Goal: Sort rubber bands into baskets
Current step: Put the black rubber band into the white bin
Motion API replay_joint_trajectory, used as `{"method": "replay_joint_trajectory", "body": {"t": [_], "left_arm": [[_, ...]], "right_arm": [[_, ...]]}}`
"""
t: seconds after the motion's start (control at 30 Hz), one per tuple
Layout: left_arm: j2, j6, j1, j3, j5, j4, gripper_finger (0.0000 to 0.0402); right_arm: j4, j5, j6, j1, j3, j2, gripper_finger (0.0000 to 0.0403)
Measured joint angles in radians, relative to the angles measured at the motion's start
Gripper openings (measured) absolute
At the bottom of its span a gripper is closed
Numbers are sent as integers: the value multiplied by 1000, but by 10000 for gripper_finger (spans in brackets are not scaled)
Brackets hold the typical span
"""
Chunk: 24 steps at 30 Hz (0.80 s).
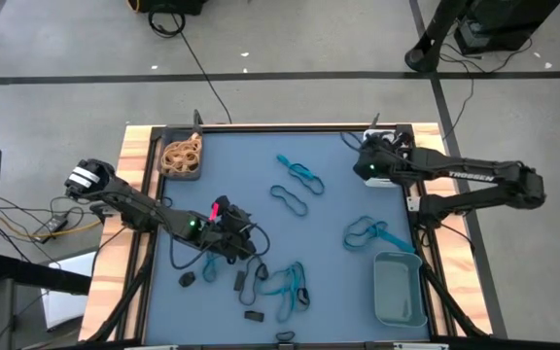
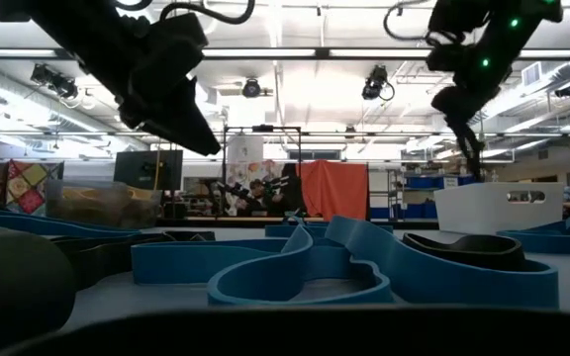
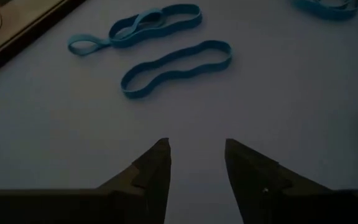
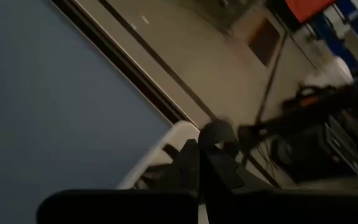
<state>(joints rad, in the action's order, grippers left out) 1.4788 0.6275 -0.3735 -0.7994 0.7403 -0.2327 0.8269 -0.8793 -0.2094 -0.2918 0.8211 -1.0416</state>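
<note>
blue table (image 1: 329, 228), scattered rubber bands (image 1: 288, 197)

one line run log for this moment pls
left gripper: jaws open, empty, over mat | right gripper: shut, above white basket | tan rubber bands in dark basket

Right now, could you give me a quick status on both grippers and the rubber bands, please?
Left gripper open, empty, above mat. Right gripper shut, over white basket. Tan bands in dark basket; blue bands loose. Nothing in the way.

My left gripper (image 1: 251, 240) mid-mat facing blue bands (image 1: 243, 281), tan bands in dark basket (image 1: 180, 171), teal basket (image 1: 400, 289) empty, right gripper (image 1: 366, 148) at far edge.
</note>
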Motion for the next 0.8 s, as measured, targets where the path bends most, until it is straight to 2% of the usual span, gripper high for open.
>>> {"method": "replay_joint_trajectory", "body": {"t": [0.17,0.4,0.63,0.8], "left_arm": [[0,6,-2,0,-20,-2,156],[-27,58,-11,0,-36,-93,156],[-84,59,-56,-1,-39,-117,156],[-102,110,-88,-2,-111,-197,156]], "right_arm": [[51,21,-37,-90,-21,-23,15],[45,131,-60,-178,-103,-33,31],[16,190,-54,-189,-105,-30,114],[14,193,-100,-189,-105,-29,185]]}}
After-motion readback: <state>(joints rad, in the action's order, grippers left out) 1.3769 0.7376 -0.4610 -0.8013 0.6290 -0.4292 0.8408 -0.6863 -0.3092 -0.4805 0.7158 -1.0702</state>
